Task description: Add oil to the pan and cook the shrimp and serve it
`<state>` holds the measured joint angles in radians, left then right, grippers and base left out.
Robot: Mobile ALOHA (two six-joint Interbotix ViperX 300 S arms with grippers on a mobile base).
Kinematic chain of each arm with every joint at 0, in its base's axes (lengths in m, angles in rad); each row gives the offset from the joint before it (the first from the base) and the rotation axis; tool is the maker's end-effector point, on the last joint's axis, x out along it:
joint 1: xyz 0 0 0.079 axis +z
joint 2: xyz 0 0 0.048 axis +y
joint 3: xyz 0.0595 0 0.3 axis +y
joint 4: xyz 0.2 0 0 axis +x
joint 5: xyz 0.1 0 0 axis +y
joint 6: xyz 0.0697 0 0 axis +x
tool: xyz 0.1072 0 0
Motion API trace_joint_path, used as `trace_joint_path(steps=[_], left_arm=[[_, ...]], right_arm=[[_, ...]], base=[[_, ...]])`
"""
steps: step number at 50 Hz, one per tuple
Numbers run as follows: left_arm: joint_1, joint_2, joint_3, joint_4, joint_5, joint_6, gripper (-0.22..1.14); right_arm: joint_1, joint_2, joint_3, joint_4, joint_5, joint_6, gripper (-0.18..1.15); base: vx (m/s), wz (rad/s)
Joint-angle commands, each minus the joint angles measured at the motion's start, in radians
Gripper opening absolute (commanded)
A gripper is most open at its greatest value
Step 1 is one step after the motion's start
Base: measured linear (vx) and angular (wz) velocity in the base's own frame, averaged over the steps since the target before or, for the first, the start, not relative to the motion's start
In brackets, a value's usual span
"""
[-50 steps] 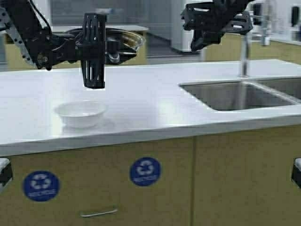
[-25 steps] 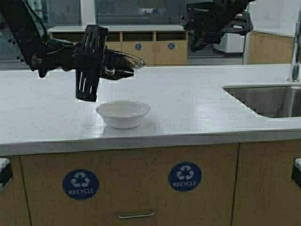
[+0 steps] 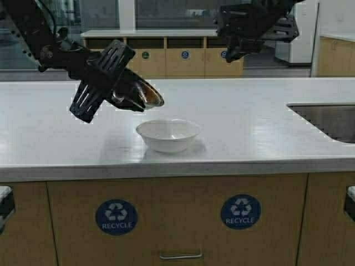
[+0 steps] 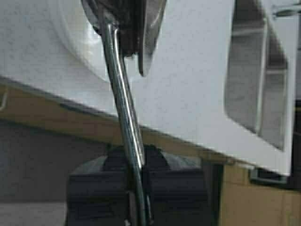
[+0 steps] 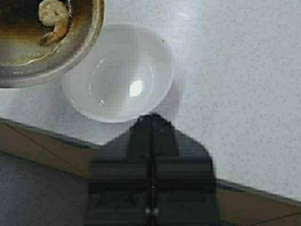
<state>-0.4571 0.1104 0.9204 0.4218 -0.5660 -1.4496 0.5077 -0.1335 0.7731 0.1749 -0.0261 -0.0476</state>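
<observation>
My left gripper (image 3: 117, 88) is shut on the silver handle (image 4: 123, 108) of the pan (image 3: 137, 93). It holds the pan in the air, tilted down, just left of and above the white bowl (image 3: 168, 134). In the right wrist view the golden shrimp (image 5: 52, 16) lies inside the dark pan (image 5: 42, 52), whose rim overlaps the edge of the white bowl (image 5: 120, 70). The bowl holds nothing. My right gripper (image 3: 247, 30) hangs high above the counter, shut (image 5: 151, 127) on nothing. Some oil is in the pan, around the shrimp.
The white counter (image 3: 249, 127) runs across the view, with a steel sink (image 3: 330, 119) at the right. Wooden cabinets with recycle stickers (image 3: 116, 217) stand below its front edge. More cabinets line the far wall.
The robot has driven sideways: bowl and sink have shifted right in the high view. The left gripper has lowered and tipped the pan toward the bowl.
</observation>
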Motion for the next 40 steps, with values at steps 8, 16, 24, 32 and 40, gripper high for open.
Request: trace_joint_path(steps=[8, 16, 24, 32, 40], left_arm=[[-0.003, -0.051, -0.092, 0.06, 0.138, 0.126, 0.04], [-0.012, -0.051, -0.117, 0.077, 0.192, 0.167, 0.04], [-0.054, -0.051, -0.156, 0.081, 0.281, 0.244, 0.04], [-0.091, -0.044, -0.216, 0.08, 0.416, 0.36, 0.04], [-0.095, -0.037, -0.247, 0.074, 0.495, 0.43, 0.04]], right_arm=[[-0.002, -0.021, -0.009, 0.002, -0.011, 0.0, 0.06], [-0.002, -0.02, -0.014, 0.002, -0.011, -0.002, 0.06], [-0.002, -0.02, -0.015, 0.002, -0.011, -0.002, 0.06], [-0.002, -0.018, -0.014, 0.002, -0.011, -0.002, 0.06], [-0.002, -0.02, -0.015, 0.002, -0.012, -0.002, 0.06]], base=[[0.02, 0.06], [0.01, 0.02], [0.0, 0.0], [0.0, 0.0], [0.0, 0.0]])
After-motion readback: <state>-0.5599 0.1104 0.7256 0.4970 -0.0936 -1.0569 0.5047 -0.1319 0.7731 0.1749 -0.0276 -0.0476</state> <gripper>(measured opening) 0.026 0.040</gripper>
